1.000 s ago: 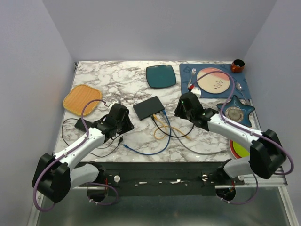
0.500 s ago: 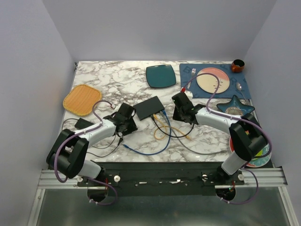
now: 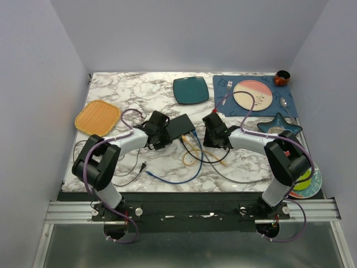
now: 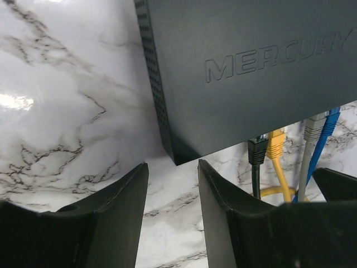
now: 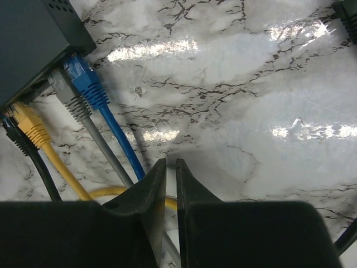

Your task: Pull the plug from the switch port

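The switch (image 3: 177,127) is a flat matte-black box in the middle of the marble table. Black (image 4: 257,151), yellow (image 4: 275,144), grey (image 4: 313,128) and blue (image 4: 330,118) plugs sit in its near edge. My left gripper (image 3: 162,134) is open and empty at the switch's near left corner (image 4: 175,156); its midpoint (image 4: 173,166) is just short of that corner. My right gripper (image 3: 205,134) is to the right of the plugs, shut and empty (image 5: 171,163) above the table. The blue plug (image 5: 83,81) and grey plug (image 5: 67,92) lie to its upper left, and the switch corner (image 5: 33,39) beyond them.
Loose blue, yellow, grey and black cables (image 3: 192,159) trail over the table in front of the switch. A dark teal plate (image 3: 190,90) lies behind it. An orange mat (image 3: 97,117) is at the left. A blue placemat (image 3: 223,89) with a pink plate (image 3: 252,95), and a star dish (image 3: 279,124), are at the right.
My left gripper has moved right and forward up to the switch's left corner. My right gripper has moved a little left toward the plugs.
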`<state>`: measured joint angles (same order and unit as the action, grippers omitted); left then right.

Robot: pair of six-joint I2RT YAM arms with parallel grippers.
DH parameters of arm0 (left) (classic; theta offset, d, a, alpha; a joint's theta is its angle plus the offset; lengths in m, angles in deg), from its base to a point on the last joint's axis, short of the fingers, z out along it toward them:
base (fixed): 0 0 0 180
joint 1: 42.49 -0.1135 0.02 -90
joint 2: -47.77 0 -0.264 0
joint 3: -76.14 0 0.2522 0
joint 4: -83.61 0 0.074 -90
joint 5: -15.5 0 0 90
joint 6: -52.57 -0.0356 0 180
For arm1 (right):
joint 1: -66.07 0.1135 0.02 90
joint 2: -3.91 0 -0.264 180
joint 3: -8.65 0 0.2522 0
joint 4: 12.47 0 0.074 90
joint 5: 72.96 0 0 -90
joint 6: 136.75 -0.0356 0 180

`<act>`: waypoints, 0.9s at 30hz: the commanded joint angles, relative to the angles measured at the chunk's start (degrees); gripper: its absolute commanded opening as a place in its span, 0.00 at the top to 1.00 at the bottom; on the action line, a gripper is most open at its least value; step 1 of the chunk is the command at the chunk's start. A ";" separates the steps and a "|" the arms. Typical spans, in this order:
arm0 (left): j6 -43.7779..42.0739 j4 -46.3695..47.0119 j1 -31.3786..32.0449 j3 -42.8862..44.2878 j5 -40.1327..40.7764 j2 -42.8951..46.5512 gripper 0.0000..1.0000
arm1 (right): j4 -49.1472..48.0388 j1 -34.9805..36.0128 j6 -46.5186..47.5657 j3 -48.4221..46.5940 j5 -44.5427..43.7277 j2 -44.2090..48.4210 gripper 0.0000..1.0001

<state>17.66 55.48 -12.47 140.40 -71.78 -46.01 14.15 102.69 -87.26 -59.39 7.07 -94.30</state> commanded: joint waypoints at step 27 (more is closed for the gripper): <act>-4.90 -7.60 -6.99 15.50 -0.87 -11.52 0.44 | -4.95 5.65 -3.52 1.28 13.23 -0.75 0.76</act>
<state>14.06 49.01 -17.54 154.44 -72.68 -56.04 9.43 107.45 -89.84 -57.75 17.38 -94.23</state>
